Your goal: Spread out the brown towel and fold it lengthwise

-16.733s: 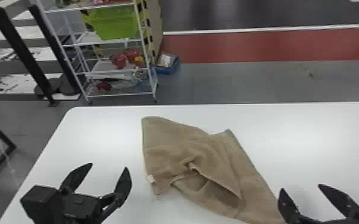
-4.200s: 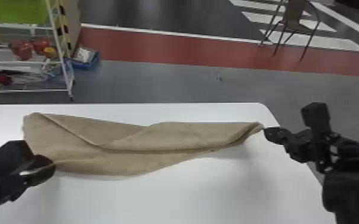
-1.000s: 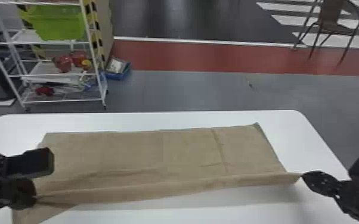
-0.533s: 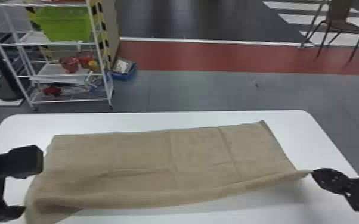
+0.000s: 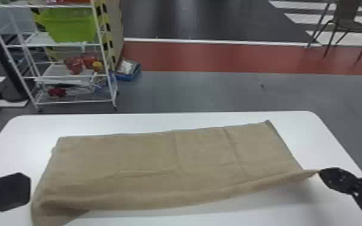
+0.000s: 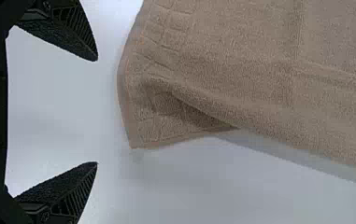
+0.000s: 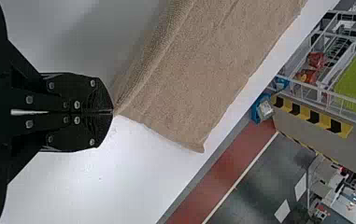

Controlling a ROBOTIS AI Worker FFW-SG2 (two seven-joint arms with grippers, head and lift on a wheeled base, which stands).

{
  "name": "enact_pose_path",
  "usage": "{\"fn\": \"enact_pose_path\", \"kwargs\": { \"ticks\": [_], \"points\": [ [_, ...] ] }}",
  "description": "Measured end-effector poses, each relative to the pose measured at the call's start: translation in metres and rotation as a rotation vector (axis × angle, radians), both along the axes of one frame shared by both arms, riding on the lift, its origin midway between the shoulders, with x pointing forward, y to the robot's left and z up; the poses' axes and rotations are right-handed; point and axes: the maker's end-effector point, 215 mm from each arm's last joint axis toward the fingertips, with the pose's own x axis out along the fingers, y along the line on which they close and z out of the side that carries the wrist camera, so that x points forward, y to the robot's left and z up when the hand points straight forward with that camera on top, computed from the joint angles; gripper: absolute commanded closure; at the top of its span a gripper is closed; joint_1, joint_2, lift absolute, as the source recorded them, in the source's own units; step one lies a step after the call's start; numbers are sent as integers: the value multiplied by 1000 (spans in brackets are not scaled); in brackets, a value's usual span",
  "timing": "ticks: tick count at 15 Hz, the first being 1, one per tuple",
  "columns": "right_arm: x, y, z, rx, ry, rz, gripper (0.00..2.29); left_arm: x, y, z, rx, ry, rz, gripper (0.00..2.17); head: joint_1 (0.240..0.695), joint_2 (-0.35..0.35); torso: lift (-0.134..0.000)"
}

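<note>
Head view, center to lower left: the brown towel (image 5: 147,159) is lying broadly across the white table (image 5: 297,120), its long far edge running just inside the table's far side. At the right of the frame, the right gripper (image 5: 320,172) is pinching the towel's near right corner between closed fingers, and the near edge is sagging in a soft roll from there toward the lower left. At the left edge of the frame, the left gripper (image 5: 7,192) is hanging beside the towel's left end; in the left wrist view, its two fingers (image 6: 75,39) are standing wide apart, holding nothing, with the towel lying beyond their tips. Behind the table, a white rack (image 5: 69,76) bearing a green bin (image 5: 69,25) is standing at upper left, and a chair (image 5: 347,18) is standing at upper right.
</note>
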Motion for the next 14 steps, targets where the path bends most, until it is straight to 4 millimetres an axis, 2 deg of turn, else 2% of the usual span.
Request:
{"fn": "enact_pose_path", "kwargs": {
  "ticks": [3,8,12,14],
  "points": [
    [5,-2,-1,4,-1,-3,1389,-13,-8,-12,-24,29,1,151,695,-85,-122],
    [13,-9,-1,6,-7,-19,1389,-15,-25,-18,-60,38,-8,225,695,-123,-122],
    [17,-11,1,7,-12,-25,1389,-15,-36,-20,-87,42,-11,542,695,-142,-122],
    [18,-11,2,8,-16,-25,1389,-12,-39,-19,-101,37,-9,545,695,-147,-122]
  ]
}}
